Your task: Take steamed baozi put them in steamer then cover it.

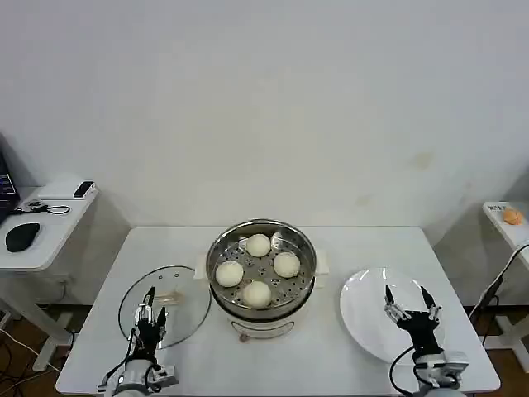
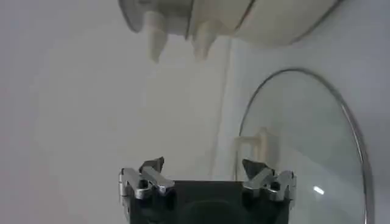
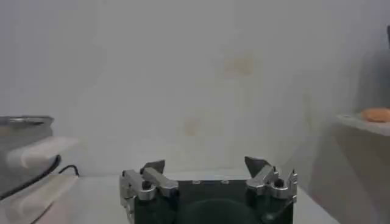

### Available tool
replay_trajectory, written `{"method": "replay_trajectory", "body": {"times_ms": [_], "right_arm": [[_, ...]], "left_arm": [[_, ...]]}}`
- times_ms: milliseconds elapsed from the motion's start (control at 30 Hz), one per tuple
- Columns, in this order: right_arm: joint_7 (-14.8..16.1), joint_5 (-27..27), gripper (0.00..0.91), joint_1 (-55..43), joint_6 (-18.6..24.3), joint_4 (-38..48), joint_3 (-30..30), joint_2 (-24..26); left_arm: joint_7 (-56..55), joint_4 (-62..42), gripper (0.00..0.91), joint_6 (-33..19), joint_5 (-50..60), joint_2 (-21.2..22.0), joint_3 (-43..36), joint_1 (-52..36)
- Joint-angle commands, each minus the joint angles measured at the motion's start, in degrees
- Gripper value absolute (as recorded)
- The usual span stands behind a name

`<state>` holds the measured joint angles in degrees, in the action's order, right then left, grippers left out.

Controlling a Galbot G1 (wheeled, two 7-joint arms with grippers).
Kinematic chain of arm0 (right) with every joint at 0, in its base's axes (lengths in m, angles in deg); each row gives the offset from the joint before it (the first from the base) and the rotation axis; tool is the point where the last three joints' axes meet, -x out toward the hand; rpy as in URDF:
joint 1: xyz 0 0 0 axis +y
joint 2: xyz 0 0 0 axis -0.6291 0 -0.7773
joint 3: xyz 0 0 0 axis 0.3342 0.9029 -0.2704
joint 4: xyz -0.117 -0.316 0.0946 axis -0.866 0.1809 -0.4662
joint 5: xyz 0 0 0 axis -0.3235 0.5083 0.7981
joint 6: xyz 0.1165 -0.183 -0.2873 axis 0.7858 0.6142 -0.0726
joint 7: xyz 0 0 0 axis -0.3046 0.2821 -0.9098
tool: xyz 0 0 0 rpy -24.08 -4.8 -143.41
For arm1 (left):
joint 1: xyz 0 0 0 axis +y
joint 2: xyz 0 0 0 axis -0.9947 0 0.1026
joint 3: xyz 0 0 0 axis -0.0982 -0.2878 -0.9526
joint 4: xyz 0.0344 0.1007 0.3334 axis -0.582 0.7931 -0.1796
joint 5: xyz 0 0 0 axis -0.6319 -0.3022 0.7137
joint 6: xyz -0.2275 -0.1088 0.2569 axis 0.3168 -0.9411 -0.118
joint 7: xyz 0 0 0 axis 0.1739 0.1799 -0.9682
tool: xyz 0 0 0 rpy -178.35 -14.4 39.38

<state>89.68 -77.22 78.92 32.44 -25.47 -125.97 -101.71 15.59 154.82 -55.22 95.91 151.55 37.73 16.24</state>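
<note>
Four steamed baozi (image 1: 257, 269) sit on the perforated tray inside the steamer (image 1: 261, 281) at table centre. The glass cover (image 1: 165, 305) lies flat on the white table (image 1: 273, 360), just left of the steamer. Left gripper (image 1: 149, 315) hovers over the cover's near edge, fingers spread, holding nothing. Right gripper (image 1: 411, 303) hangs over the empty white plate (image 1: 368, 318), also spread and empty.
</note>
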Motion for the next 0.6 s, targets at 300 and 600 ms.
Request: {"method": "replay_trajectory", "body": {"times_ms": [300,600], "right_arm": [[0.1,0.2,0.907,0.6,0.1,0.4,-0.8,-1.4],[0.3,1.1,0.907,1.7,0.4,0.5,-0.8,-2.1]], "left_arm": [[1.6,-6.9,0.907,0.1,0.5,0.1,-0.1,-7.5],[1.4,-8.1,0.907,0.1,0.6,-0.6,0.1,-9.2]]}}
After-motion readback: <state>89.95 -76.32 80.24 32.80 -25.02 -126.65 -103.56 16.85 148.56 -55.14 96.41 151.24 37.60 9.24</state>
